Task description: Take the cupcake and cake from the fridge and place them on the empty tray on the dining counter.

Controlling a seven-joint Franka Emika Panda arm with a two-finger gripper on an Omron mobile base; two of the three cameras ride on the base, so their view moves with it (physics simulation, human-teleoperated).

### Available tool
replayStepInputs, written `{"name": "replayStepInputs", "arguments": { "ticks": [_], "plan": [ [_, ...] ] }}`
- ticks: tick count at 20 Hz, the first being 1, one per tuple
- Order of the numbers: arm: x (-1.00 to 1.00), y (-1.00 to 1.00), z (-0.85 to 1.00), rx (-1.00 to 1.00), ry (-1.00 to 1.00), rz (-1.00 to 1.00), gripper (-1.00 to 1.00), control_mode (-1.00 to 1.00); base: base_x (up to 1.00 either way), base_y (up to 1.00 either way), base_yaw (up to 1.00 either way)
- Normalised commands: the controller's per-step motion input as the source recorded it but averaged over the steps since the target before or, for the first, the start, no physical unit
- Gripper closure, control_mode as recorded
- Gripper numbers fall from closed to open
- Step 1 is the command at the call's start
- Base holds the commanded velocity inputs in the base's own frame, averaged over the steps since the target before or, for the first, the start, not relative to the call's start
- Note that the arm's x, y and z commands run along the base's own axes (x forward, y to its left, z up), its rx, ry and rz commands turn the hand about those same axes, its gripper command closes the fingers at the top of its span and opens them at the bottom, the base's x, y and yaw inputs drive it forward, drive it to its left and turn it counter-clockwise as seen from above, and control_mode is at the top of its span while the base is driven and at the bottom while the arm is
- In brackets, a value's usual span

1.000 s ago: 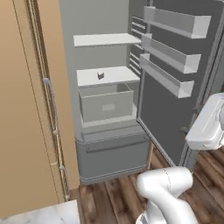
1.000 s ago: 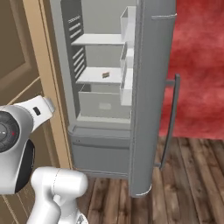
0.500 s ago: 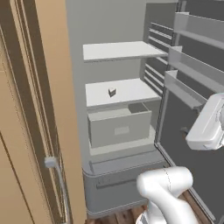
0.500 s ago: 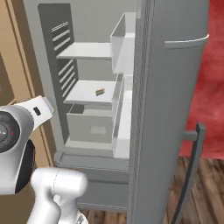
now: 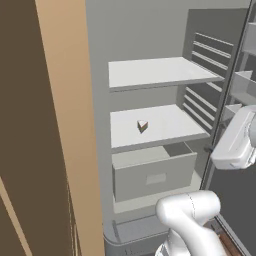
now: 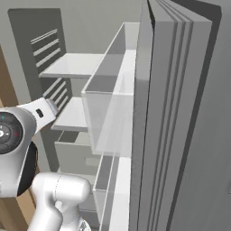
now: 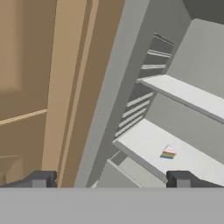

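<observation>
The fridge [image 5: 100, 90] stands open in front of me, its white shelves and grey drawer [image 5: 152, 172] showing. On the middle shelf [image 5: 165, 127] lies the cake [image 5: 143, 125], a tiny white-topped slice with coloured layers. From the hand view the cake [image 7: 168, 153] lies on that shelf, ahead and right of centre. My gripper [image 7: 111, 179] is open and holds nothing, well short of the shelf. The cupcake, the tray and the dining counter are out of view.
A tall tan wooden cabinet panel [image 5: 55, 125] flanks the fridge on the left, close to the hand [image 7: 52, 87]. The open fridge door [image 6: 180, 117] with its clear door bins [image 6: 113, 117] stands to the right. An upper shelf [image 5: 155, 72] overhangs the cake's shelf.
The whole picture has shifted: the base has driven closer to the fridge, so its inside looms larger. The cake has stayed on its shelf. The gripper stays open.
</observation>
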Motion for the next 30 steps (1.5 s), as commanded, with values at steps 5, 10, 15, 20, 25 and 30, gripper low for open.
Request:
{"name": "replayStepInputs", "arguments": {
  "ticks": [5, 10, 15, 20, 25, 30],
  "plan": [
    [0.00, 0.00, 0.00, 0.00, 0.00, 0.00, -1.00, 1.00, 0.67, 0.07, 0.00],
    [0.00, 0.00, 0.00, 0.00, 0.00, 0.00, -1.00, 1.00, 0.05, 0.00, 0.00],
    [0.00, 0.00, 0.00, 0.00, 0.00, 0.00, -1.00, 1.00, 0.00, 0.00, 0.00],
    [0.00, 0.00, 0.00, 0.00, 0.00, -0.01, -1.00, -1.00, 0.00, 0.00, 0.00],
    [0.00, 0.00, 0.00, 0.00, 0.03, -0.20, -1.00, -1.00, 0.00, 0.00, 0.00],
    [0.00, 0.03, 0.00, 0.00, 0.02, -0.37, -1.00, -1.00, 0.00, 0.00, 0.00]
  ]
}}
